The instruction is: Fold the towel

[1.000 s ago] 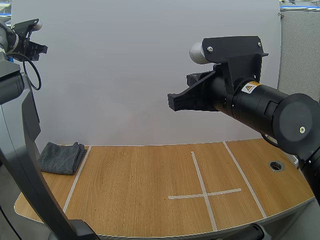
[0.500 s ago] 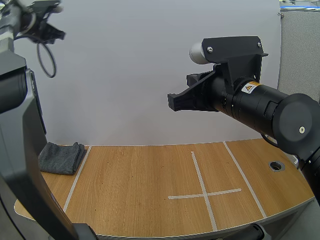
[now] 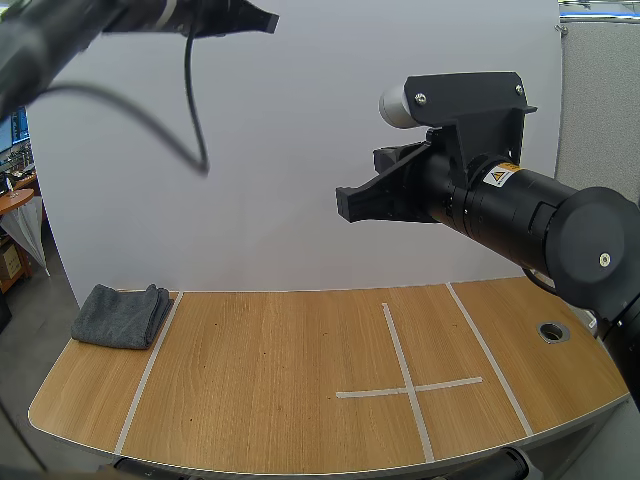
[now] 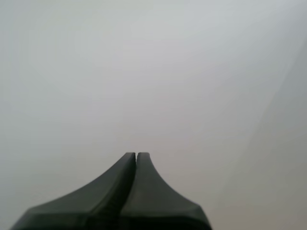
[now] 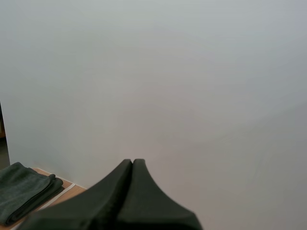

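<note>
A dark grey towel (image 3: 122, 316) lies folded in a small stack at the far left of the wooden table (image 3: 300, 400), left of a white tape line. My right gripper (image 3: 350, 203) hangs high above the table's middle, shut on nothing, its fingers pointing left. In the right wrist view the shut right gripper (image 5: 132, 163) faces the white wall, with the towel (image 5: 21, 189) low beside it. My left gripper (image 3: 262, 18) is raised far above the table and points right. The left wrist view has the left gripper (image 4: 136, 155) shut, before a plain white wall.
White tape marks a cross (image 3: 408, 388) on the right half of the table, with another line (image 3: 488, 355) beside it. A round cable hole (image 3: 552, 330) sits near the right edge. A white wall stands behind the table.
My left arm has swung up and to the right, away from the left side, uncovering the table's left end. The right arm and the towel have stayed put.
</note>
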Tool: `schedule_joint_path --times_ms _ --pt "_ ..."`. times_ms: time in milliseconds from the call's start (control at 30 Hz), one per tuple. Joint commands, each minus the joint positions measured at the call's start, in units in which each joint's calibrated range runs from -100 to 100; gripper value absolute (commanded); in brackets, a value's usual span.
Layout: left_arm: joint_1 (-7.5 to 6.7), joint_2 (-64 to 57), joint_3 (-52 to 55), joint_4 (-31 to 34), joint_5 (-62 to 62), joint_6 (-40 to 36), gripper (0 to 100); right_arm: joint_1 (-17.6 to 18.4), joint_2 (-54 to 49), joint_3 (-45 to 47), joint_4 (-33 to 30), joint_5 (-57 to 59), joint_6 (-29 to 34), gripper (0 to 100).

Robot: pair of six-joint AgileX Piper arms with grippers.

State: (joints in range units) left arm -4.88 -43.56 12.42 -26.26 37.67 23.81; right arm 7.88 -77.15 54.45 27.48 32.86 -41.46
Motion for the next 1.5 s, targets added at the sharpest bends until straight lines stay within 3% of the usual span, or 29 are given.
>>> schedule_joint_path --times_ms 0,467,933,1467 --pt "-0.03 -9.79 16.24 -0.05 -15.68 -0.65 2 0.06 -0.47 0.04 0.04 -0.48 0.37 0" --pt "5.02 -32.16 55.18 -1.83 -35.52 -0.99 2 0.06 -0.47 0.04 0.04 -0.48 0.37 0" --pt "5.11 -55.94 75.18 -1.83 -42.19 -0.99 2 0.06 -0.47 0.04 0.04 -0.48 0.37 0" --pt "5.11 -56.44 81.99 -3.02 -46.01 -0.99 2 0.06 -0.47 0.04 0.04 -0.48 0.37 0"
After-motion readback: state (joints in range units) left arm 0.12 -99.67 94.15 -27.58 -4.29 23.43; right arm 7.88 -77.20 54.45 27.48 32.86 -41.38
